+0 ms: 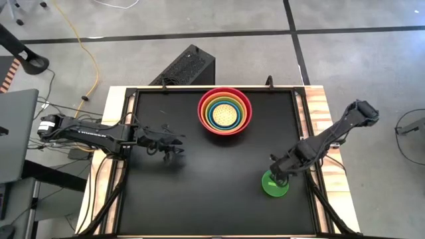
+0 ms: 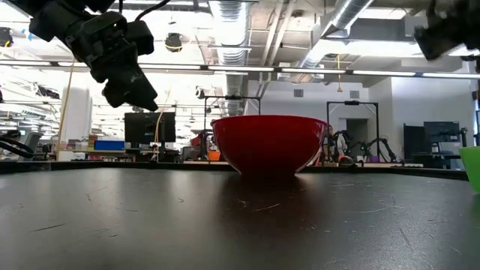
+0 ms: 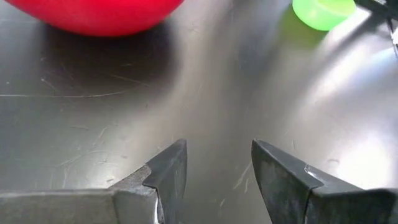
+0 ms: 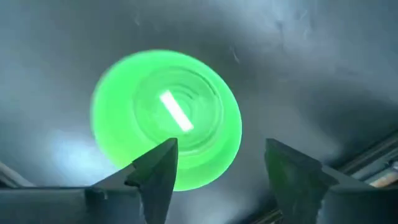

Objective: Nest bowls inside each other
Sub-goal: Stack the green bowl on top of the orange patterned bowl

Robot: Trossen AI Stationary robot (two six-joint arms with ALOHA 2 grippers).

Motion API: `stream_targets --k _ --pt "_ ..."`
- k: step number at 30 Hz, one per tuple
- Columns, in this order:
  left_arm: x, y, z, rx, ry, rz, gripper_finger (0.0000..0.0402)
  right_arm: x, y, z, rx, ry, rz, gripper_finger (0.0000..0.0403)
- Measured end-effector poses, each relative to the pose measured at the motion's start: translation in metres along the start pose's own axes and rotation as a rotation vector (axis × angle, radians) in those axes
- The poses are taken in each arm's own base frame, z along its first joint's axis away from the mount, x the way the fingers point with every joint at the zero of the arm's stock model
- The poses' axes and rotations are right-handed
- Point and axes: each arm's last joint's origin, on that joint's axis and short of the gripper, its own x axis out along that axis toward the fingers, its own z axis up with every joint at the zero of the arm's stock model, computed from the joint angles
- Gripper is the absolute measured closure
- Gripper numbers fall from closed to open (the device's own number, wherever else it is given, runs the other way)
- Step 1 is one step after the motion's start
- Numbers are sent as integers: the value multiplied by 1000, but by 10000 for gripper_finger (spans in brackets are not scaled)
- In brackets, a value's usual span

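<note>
Near the table's far edge stands a large red bowl (image 1: 224, 111) (image 2: 270, 142) with orange, lime-green, blue and pale-yellow speckled bowls nested inside it. A small bright green bowl (image 1: 275, 186) (image 4: 166, 118) rests on its base on the black tabletop near the right edge. My right gripper (image 1: 279, 174) (image 4: 217, 168) points down above it, open; one finger is over the bowl's rim and the other is beyond the rim. My left gripper (image 1: 174, 147) (image 3: 217, 168) hovers open over the table's left half, with nothing between its fingers.
The black tabletop (image 1: 199, 192) has a raised frame and wooden borders (image 1: 319, 106) at left and right. A black box (image 1: 189, 66) stands past the far edge. Cables and a grey device (image 1: 16, 133) lie off the left side.
</note>
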Motion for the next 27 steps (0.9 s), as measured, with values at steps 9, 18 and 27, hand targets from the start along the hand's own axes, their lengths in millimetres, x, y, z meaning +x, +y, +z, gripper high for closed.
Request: stream_targets --k 9,18,27 --pt "0 0 1 -69 -12 -5 233 45 -15 -4 -24 25 -4 151" --pt "0 -2 6 -124 -66 -12 233 64 -22 -5 -91 34 13 259" --pt "0 -3 9 -136 -96 -24 233 36 -15 7 -108 86 117 387"
